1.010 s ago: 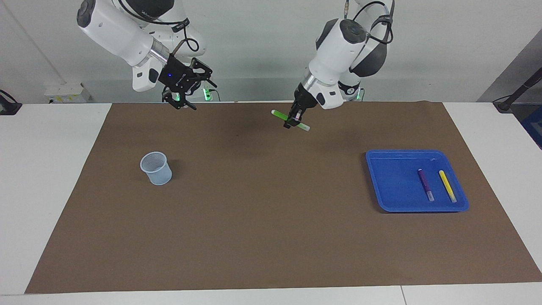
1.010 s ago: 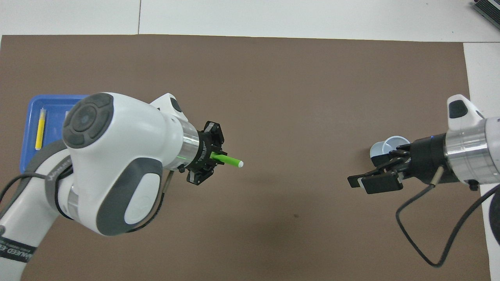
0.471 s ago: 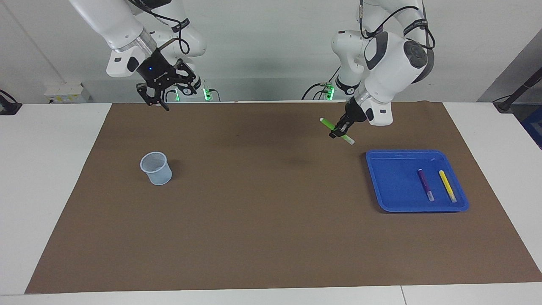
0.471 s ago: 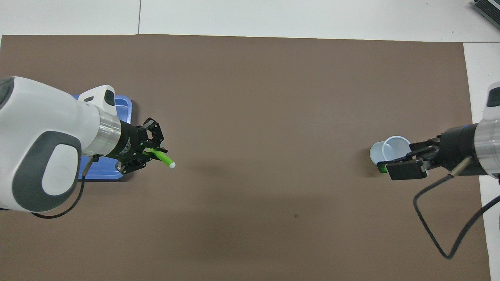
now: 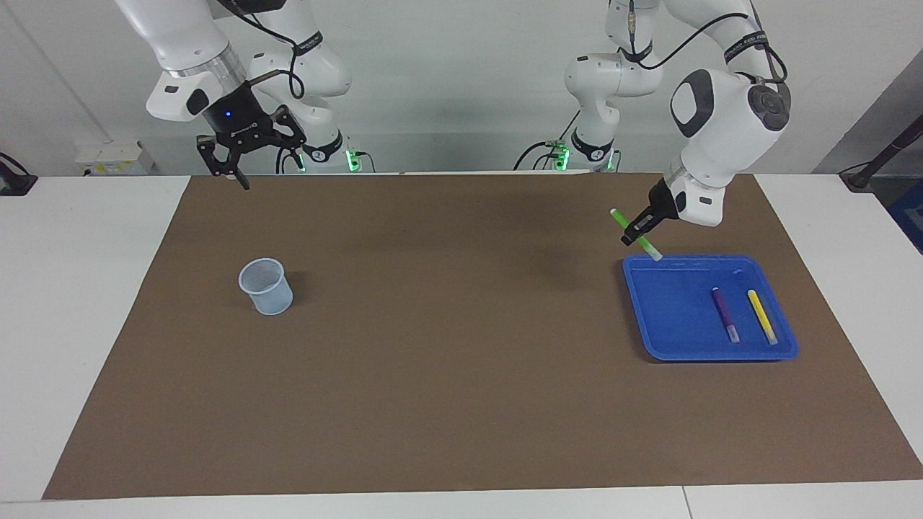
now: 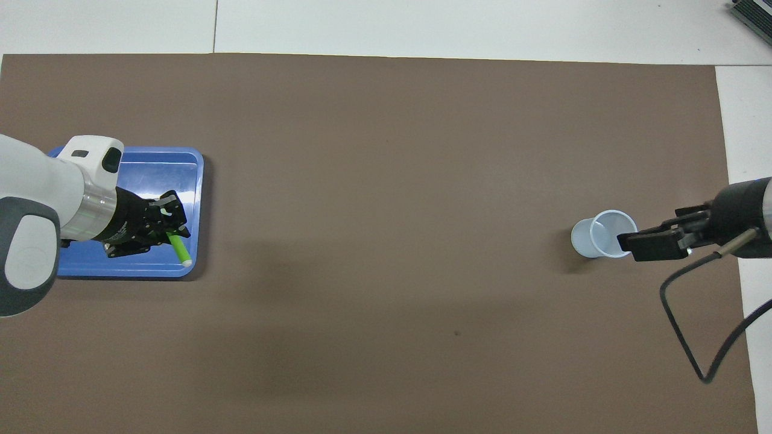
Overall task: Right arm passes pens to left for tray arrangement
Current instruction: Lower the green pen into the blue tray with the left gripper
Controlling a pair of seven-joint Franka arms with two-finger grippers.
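Green pen (image 5: 635, 235) is held clamped, tilted, by the left gripper (image 5: 634, 234) over the blue tray's (image 5: 670, 317) robot-side rim, purple pen (image 5: 725, 313) and yellow pen (image 5: 761, 316) lying inside, while the right gripper (image 5: 229, 167) is kept spread wide, raised above the mat on the cup's side.

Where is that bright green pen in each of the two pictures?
Facing view: the green pen hangs tilted in the left end effector, just above the corner of the blue tray that lies nearest the robots.
Overhead view: the green pen pokes out of the left end effector, over the tray's corner.
Shared landmark: the blue tray.
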